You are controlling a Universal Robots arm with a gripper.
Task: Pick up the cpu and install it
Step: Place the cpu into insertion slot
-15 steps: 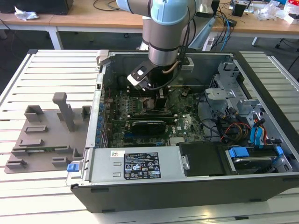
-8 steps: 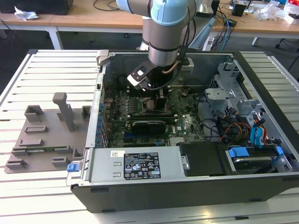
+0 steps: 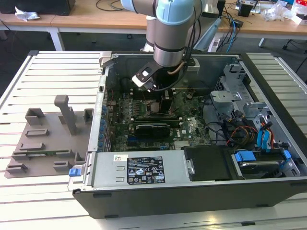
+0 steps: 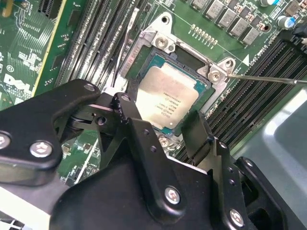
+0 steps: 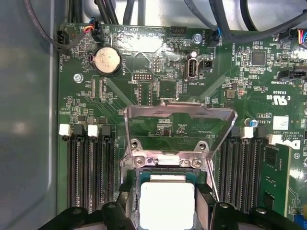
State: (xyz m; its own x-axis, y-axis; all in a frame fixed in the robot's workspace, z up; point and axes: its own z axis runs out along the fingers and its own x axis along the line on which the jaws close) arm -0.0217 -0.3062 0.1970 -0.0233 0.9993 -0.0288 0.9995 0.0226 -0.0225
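- The computer case (image 3: pixel 192 196) lies open on the slatted worktop (image 3: pixel 48 81), with a grey fixture tray (image 3: pixel 43 139) on the exterior view's left. The arm (image 3: pixel 168 43) reaches down into the far half of the case.
- The motherboard (image 5: pixel 163 62) covers the case floor, with memory slots (image 5: pixel 88 172) running on either side of the socket (image 4: pixel 158 40).
- The load plate (image 5: pixel 180 120) stands swung up and the thin lever (image 4: pixel 268 79) is free, so nothing locks the cpu (image 4: pixel 168 93) down. The likely risk (a judgement only) is that a sideways drag or a tilt from the hand would skew it and bend the socket's contacts. It could also cling to a pad and lift out of its seat.
- The hand (image 4: pixel 158 109) hangs low over the socket with its fingers (image 4: pixel 139 134) apart, one on each side of the cpu. In the first wrist view a slim gap seems to show at each edge, so the hand looks unclamped and holds nothing.
- The cpu lies flat and square in the socket, silvery top up, between the fingers.
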